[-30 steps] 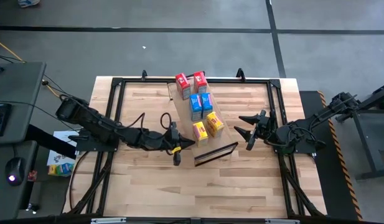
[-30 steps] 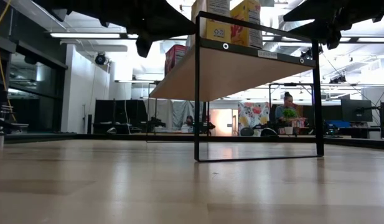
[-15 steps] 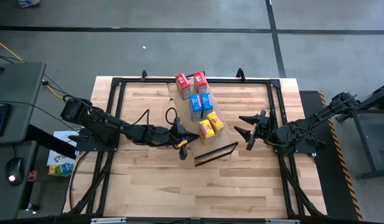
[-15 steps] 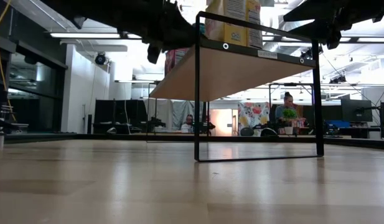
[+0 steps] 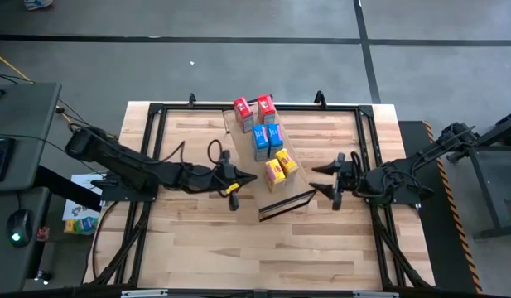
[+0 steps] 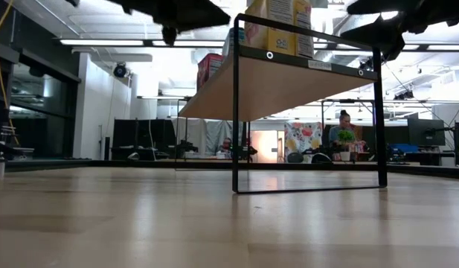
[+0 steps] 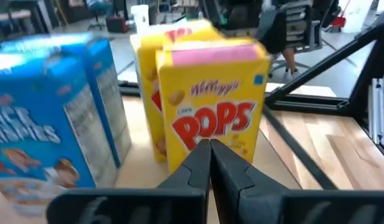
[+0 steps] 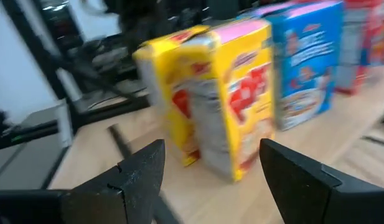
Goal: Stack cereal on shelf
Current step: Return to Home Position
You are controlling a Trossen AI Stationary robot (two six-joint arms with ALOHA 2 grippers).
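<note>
The shelf point(image 5: 238, 142) is a light-wood panel, and in the low view the shelf point(image 6: 289, 85) stands raised on a thin dark frame. Six cereal boxes stand upright on it in pairs: red boxes point(image 5: 243, 108) point(image 5: 267, 107), blue boxes point(image 5: 259, 141) point(image 5: 275, 135) and yellow boxes point(image 5: 274, 172) point(image 5: 287, 162). My left gripper point(image 5: 237, 184) is shut and hangs left of the yellow pair, apart from it; the left wrist view shows its tips point(image 7: 210, 149) before the yellow box point(image 7: 213, 106). My right gripper point(image 5: 320, 178) is open to the right of the yellow pair point(image 8: 235, 93), touching nothing.
A dark frame point(image 5: 156, 112) runs around the tabletop edges. The shelf's dark end lip point(image 5: 286, 203) lies toward the near side between the two grippers. Bare butcher-block tabletop point(image 5: 205, 240) spreads along the near side. People sit in the room beyond point(image 6: 342, 119).
My left gripper moved right toward the near yellow box and pushed it right, closer to its twin, then drew back toward the table's left. The two yellow boxes now stand closer together. My right gripper shifted slightly in place and stayed open.
</note>
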